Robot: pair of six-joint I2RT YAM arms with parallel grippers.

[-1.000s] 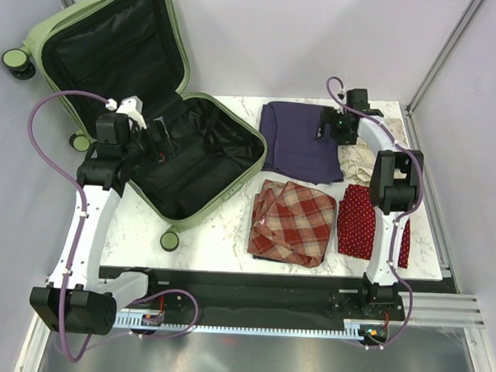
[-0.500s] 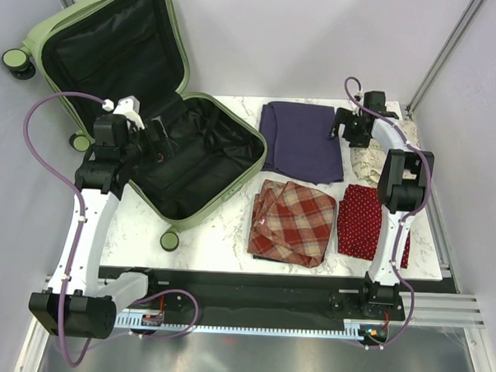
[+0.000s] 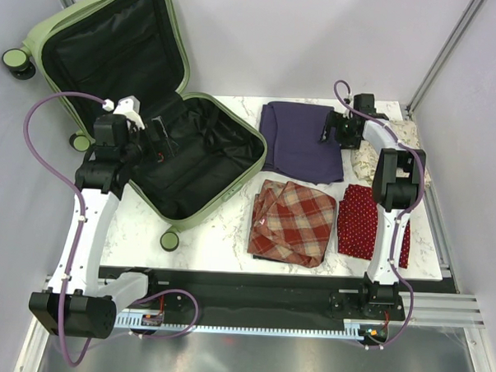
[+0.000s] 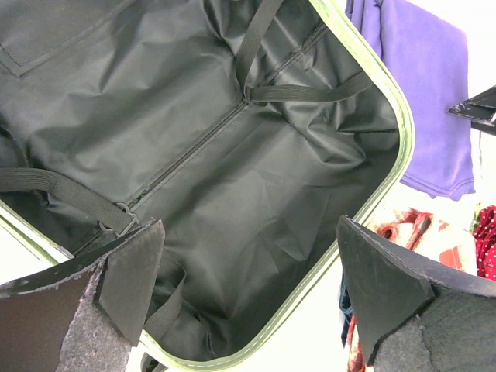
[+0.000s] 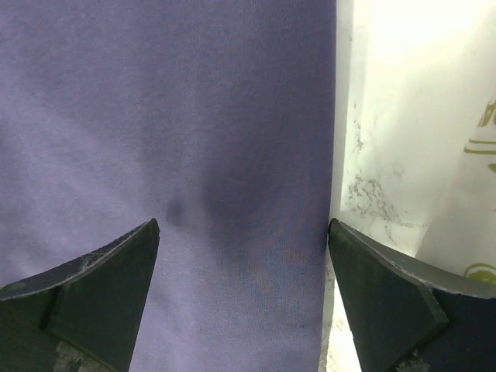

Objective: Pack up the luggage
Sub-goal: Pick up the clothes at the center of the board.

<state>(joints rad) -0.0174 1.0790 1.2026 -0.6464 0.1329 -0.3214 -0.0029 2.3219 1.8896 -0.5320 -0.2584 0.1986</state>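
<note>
only the top view takes in the whole layout. the luggage [image 3: 208,164] lies open on the left part of the table [image 3: 221,234], base flat, lid tilted up at the back left. a purple cloth [image 3: 303,143] lies just to its right, a plaid cloth [image 3: 292,221] nearer the arms, and a red cloth [image 3: 360,220] at the right.

the left wrist view adds what is too small there: black straps [image 4: 298,91] crossing the creased lining and a zip [image 4: 186,151] running slantwise through it. the right wrist view alone shows a small dark spot on the purple cloth. it also shows the cloth's right edge, a strip of marble and a white thing with green print [image 5: 465,194] beside it.

the luggage is pale sage green with rounded corners, black inside, on black-and-green wheels [image 3: 170,241].

the left gripper [image 4: 248,232] hangs over the base, jaws spread wide, holding nothing. the right gripper [image 5: 242,229] hangs over the purple cloth's right edge, jaws wide too, gripping nothing. whether its tips touch the cloth i cannot tell.
</note>
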